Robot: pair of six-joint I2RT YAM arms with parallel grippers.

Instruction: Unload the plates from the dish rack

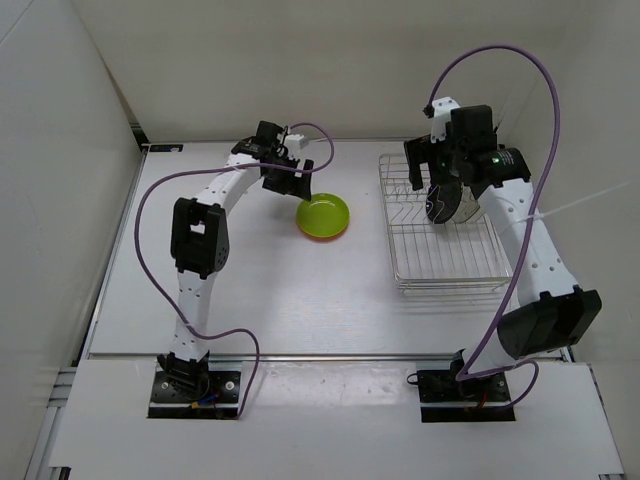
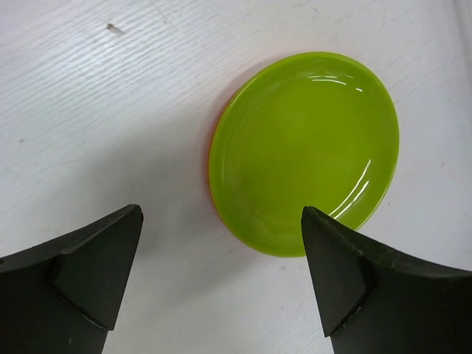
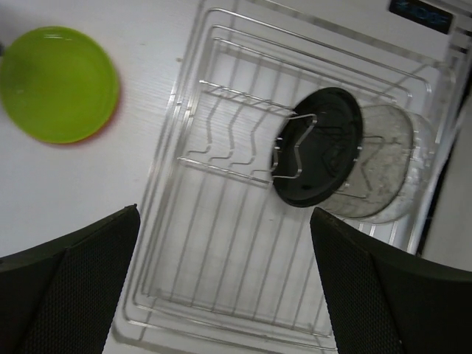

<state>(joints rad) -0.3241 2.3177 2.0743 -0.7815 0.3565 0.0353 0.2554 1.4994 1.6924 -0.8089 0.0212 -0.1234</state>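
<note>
The left arm point(image 1: 195, 240) rises from its base at the near edge, bends at the elbow and runs forward and to the right, with the wrist turned downward. The left gripper point(image 1: 293, 180) points down, its jaws spread wide and nothing between its dark fingers point(image 2: 96, 265). The right arm point(image 1: 532, 245) stretches forward and leans left at the top, wrist bent over. The right gripper point(image 1: 431, 172) also faces down, jaws wide apart, gripping nothing.
</note>
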